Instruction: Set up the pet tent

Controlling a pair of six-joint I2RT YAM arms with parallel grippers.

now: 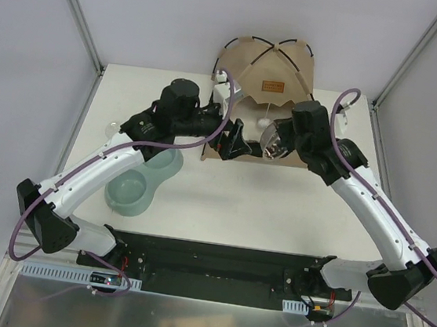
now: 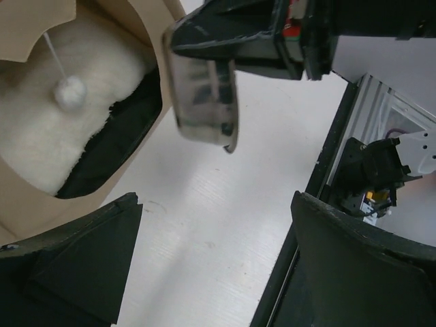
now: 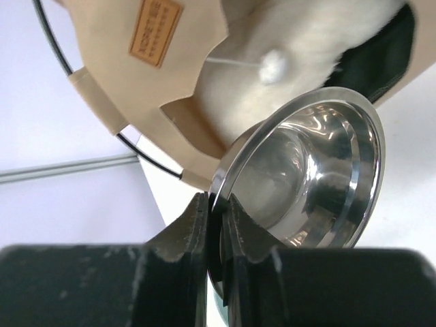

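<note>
Right end effector (image 3: 218, 201) grips the steel bowl (image 3: 313, 170) by its rim, left end effector (image 2: 214, 204) open; better carry it level, clear of the pet tent (image 1: 250, 60).

Pet tent (image 1: 252, 63) at table (image 1: 236, 213) far edge; cushion (image 2: 34, 129) inside; bowl (image 3: 313, 170) before opening; bowl stand (image 1: 132, 189) front-left of tent.

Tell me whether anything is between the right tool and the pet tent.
Yes. The right tool is shut on the rim of a steel bowl, and that bowl hangs directly between it and the opening of the pet tent. The open left tool also sits close by, in front of the tent.
</note>
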